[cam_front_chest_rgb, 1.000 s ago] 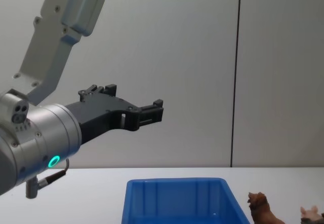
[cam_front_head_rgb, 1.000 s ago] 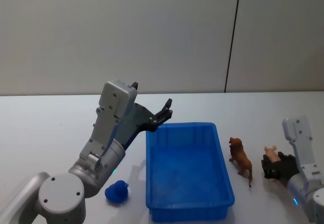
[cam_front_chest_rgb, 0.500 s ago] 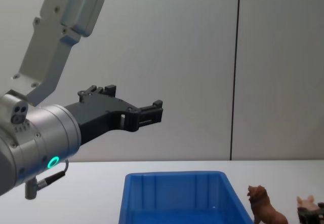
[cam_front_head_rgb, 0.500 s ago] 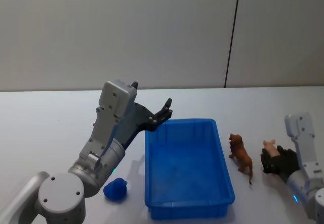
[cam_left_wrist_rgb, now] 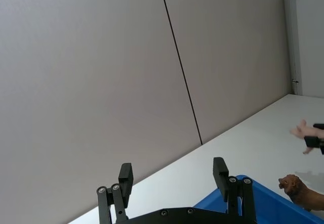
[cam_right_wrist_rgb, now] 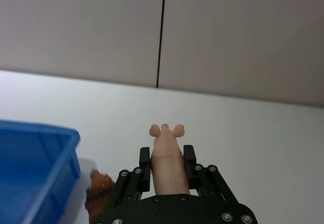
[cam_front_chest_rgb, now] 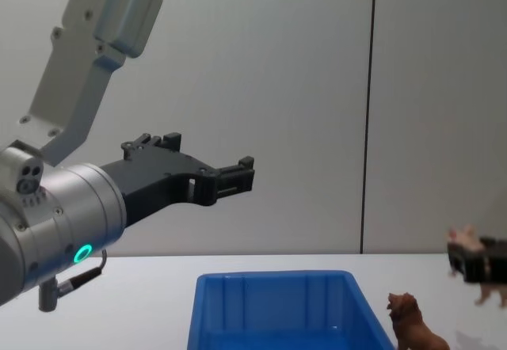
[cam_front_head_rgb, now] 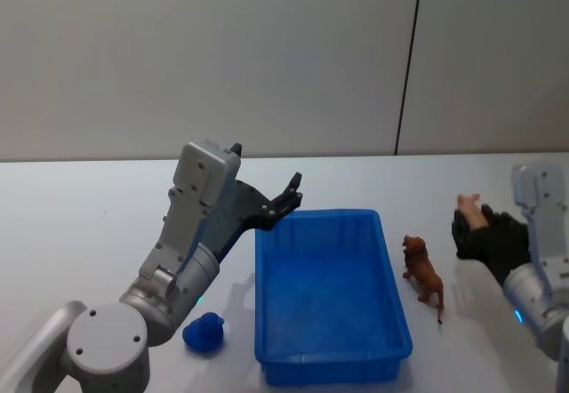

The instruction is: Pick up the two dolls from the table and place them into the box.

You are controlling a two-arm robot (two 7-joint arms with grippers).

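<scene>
— Where was the pink doll (cam_front_head_rgb: 468,204)?
— Near the right edge of the head view, raised off the table (cam_front_head_rgb: 80,224). The right gripper (cam_right_wrist_rgb: 167,156) pinched it between its jaws, with the snout pointing outward.
— And the brown doll (cam_front_head_rgb: 423,273)?
— It stood on the table, just right of the blue box (cam_front_head_rgb: 331,358), in the lower right part.
— The left gripper (cam_left_wrist_rgb: 172,172)?
— It hung over the box's upper left corner, with the jaws spread apart.
</scene>
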